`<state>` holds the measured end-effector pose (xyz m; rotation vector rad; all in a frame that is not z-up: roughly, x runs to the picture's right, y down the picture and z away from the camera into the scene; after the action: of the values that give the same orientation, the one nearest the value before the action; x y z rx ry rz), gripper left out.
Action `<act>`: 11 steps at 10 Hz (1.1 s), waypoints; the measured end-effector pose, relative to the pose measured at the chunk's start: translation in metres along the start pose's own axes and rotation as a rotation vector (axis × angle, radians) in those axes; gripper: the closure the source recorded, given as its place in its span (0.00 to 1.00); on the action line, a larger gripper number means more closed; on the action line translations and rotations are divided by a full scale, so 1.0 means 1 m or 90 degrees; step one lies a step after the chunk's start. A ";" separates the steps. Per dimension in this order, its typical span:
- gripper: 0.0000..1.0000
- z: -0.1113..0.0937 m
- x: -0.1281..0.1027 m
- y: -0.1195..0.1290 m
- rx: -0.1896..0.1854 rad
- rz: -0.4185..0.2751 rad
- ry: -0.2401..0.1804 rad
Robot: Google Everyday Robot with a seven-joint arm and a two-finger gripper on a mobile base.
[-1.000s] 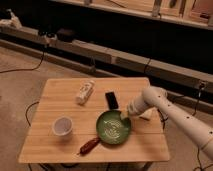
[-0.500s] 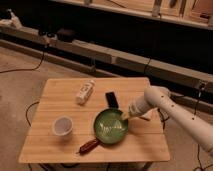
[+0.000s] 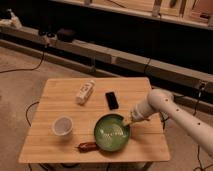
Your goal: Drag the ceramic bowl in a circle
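The ceramic bowl (image 3: 112,133), wide, shallow and green with pale swirls inside, sits on the wooden table (image 3: 60,97) near its front edge. My gripper (image 3: 128,121) comes in from the right on a white arm (image 3: 165,107) and sits at the bowl's upper right rim, touching it or just over it. The reddish-brown oblong object (image 3: 88,146) lies against the bowl's lower left side.
A small white cup (image 3: 62,126) stands left of the bowl. A white bottle (image 3: 85,92) lies at the table's back middle, with a black phone-like object (image 3: 112,100) beside it. Dark shelving and cables run behind the table.
The bowl has stayed in about the same place, and my gripper has stayed at its rim. The reddish-brown object has stayed about where it was too.
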<state>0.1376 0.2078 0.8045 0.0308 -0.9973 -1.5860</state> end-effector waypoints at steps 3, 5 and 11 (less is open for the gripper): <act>0.89 -0.005 -0.027 0.030 -0.038 0.034 -0.027; 0.89 -0.015 -0.040 0.050 -0.063 0.068 -0.031; 0.89 -0.073 -0.028 0.139 -0.151 0.178 0.014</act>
<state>0.2953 0.1988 0.8279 -0.2446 -0.7547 -1.4327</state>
